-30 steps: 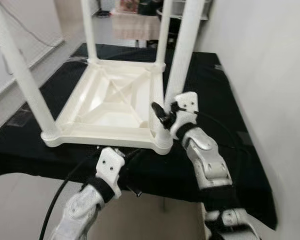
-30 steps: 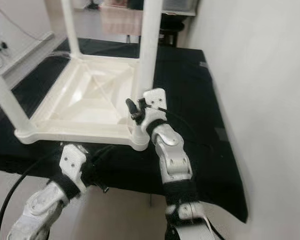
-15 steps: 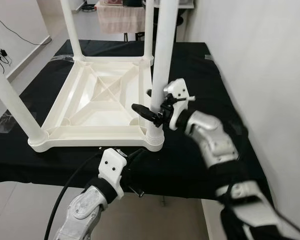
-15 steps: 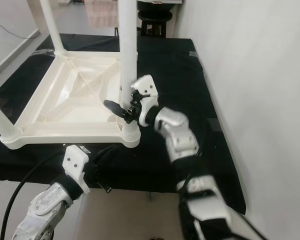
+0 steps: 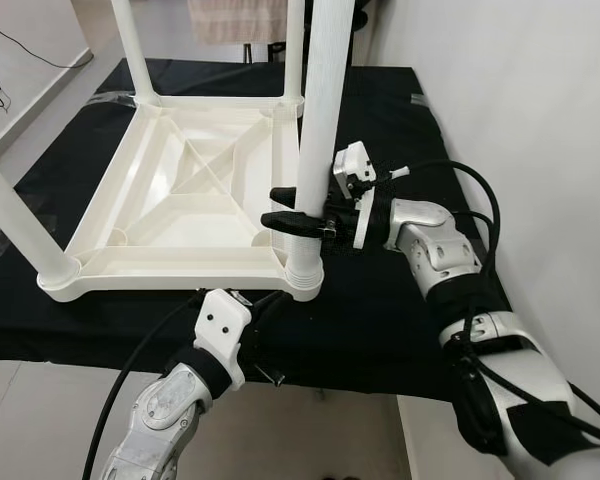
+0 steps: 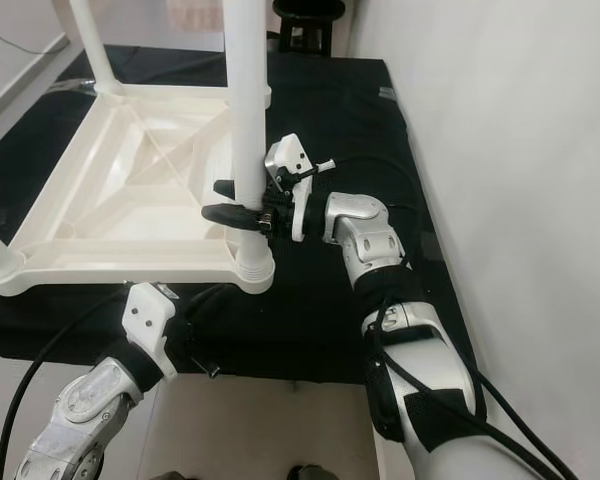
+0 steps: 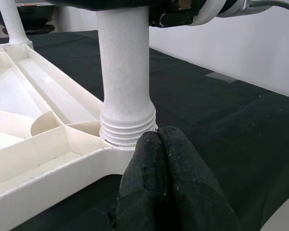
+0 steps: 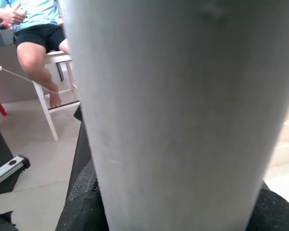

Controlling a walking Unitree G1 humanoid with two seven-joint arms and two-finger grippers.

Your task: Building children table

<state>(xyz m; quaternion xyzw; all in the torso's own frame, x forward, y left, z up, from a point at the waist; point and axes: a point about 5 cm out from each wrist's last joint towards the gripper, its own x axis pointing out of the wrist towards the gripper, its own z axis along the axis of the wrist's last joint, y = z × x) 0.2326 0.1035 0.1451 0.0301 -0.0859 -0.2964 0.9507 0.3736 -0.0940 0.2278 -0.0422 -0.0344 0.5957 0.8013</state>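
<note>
Right pincer [image 5: 292, 213] clamped on near-corner leg [image 5: 315, 130]; left pincer [image 7: 159, 159] together beside its threaded socket [image 7: 127, 130]. Risk: cross-threading if the leg tilts.

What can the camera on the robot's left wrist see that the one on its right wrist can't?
The left wrist view shows its own black fingers pressed together beside the ribbed foot of the table leg, the upturned white tabletop and the black cloth. The right wrist view shows a seated person on a white stool and pale floor beyond. Both see the same white leg, very close.
</note>
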